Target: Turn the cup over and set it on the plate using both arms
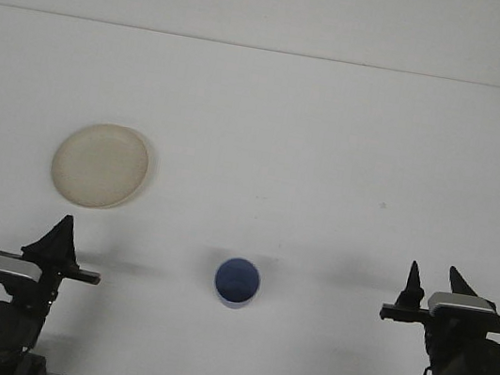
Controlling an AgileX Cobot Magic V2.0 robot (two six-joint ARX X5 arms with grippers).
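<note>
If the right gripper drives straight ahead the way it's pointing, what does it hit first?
Nothing, as far as this view shows: the right gripper points up the bare table. The cup sits well to its left.

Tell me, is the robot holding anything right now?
No, nothing is held. The left hand and right hand are both empty, far from the blue cup and the plate.

A white table (333, 144) carries a cream plate (101, 165) and a blue cup (237, 282), well apart.

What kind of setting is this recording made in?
Likely a lab test bench: a bare white table, two grippers at its near edge, and only a cup and plate as props.
</note>
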